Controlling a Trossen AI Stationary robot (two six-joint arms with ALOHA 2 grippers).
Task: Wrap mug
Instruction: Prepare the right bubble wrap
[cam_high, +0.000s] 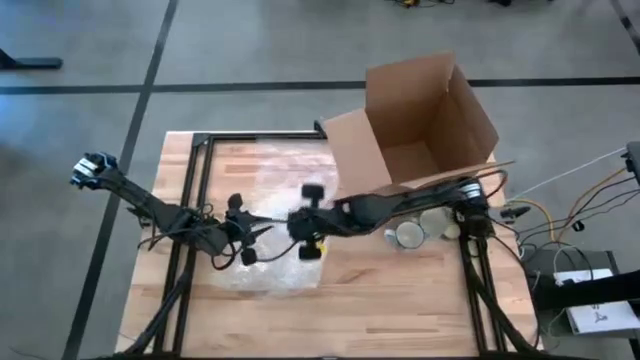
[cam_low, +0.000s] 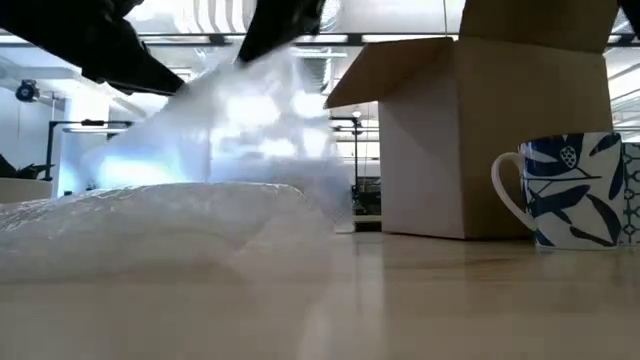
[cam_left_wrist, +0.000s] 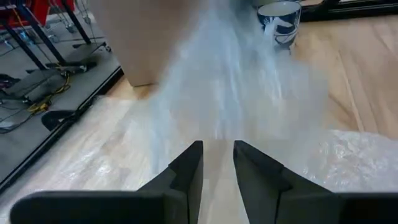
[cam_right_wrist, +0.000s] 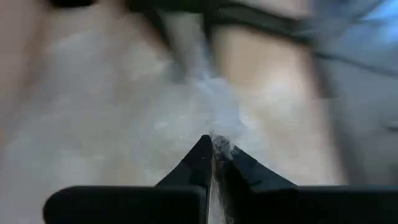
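Observation:
A sheet of clear bubble wrap (cam_high: 262, 175) lies on the wooden table (cam_high: 400, 300), left of middle. My right gripper (cam_high: 296, 234) reaches across from the right and is shut on it; in the low view part of the bubble wrap (cam_low: 235, 120) rises as a slanting sheet while the rest lies flat. My left gripper (cam_left_wrist: 217, 163) hovers open just beside it, low over the wrap, with nothing between its fingers. A white mug with blue leaves (cam_low: 568, 190) stands upright on the table to the right (cam_high: 408, 236), touched by neither gripper. My right gripper pinches a bunched bit of the bubble wrap (cam_right_wrist: 219, 138) between its two fingertips. That part is lifted off the table and the sheet (cam_low: 290, 90) runs down from it at a slant to the part that still lies flat (cam_low: 130, 215). One layer or several, I cannot tell.
An open cardboard box (cam_high: 420, 125) stands at the far right of the table, its flap reaching toward the wrap. A second patterned mug (cam_high: 440, 224) stands beside the first. Bare wood lies along the near edge (cam_high: 380, 310). Black frame rails (cam_high: 190, 200) run along the table's left.

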